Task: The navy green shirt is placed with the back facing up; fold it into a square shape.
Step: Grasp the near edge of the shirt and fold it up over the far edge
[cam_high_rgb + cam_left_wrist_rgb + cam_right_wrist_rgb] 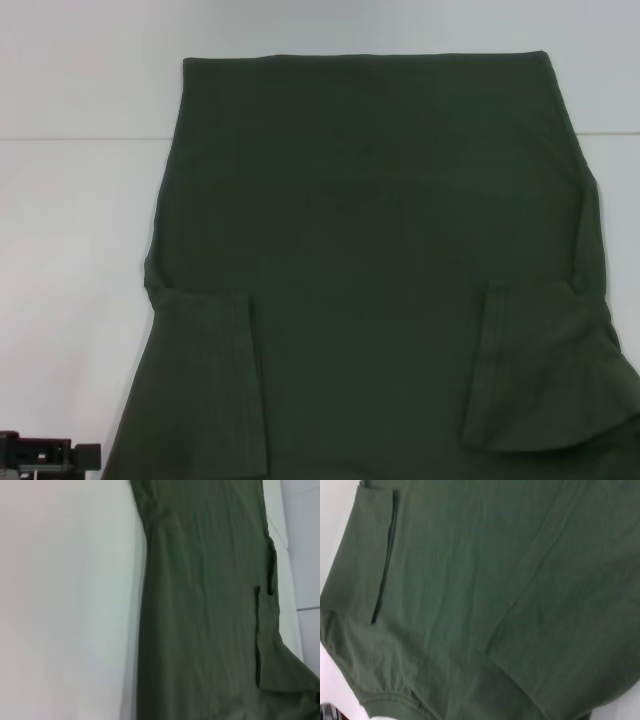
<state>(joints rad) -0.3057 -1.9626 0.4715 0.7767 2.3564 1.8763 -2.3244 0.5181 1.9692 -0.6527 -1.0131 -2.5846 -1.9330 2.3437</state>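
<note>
Head view, left gripper (50,455): only a dark piece of hardware shows at the lower left corner, just beside the shirt's near left edge; whether it is released or clenched cannot be told.
Right gripper: not seen in any view; its state cannot be told.
Navy green shirt (370,250): lies flat on the white table (80,200), plain back up, hem toward the far edge, collar end toward the robot and cut off by the frame's near edge.
Left sleeve (205,380): folded inward onto the body, its hemmed edge running near-to-far.
Right sleeve (545,370): likewise folded inward, with a rounded, slightly rumpled outer corner.
Left wrist view: shows the shirt (200,610) lengthwise, with one folded sleeve (267,640) lying on top of the body and bare table beside it.
Right wrist view: shows the cloth (495,595) close up, both folded sleeves lying on the body.
Step in hand: judged as sleeves already tucked, the body's sides and length not yet folded.
Next move calls for: most likely both grippers pinching matching points on one edge or end, lifting evenly, and laying it over straight so the outline squares up.
Risk: the tucked sleeves may slip out if the cloth is dragged.
</note>
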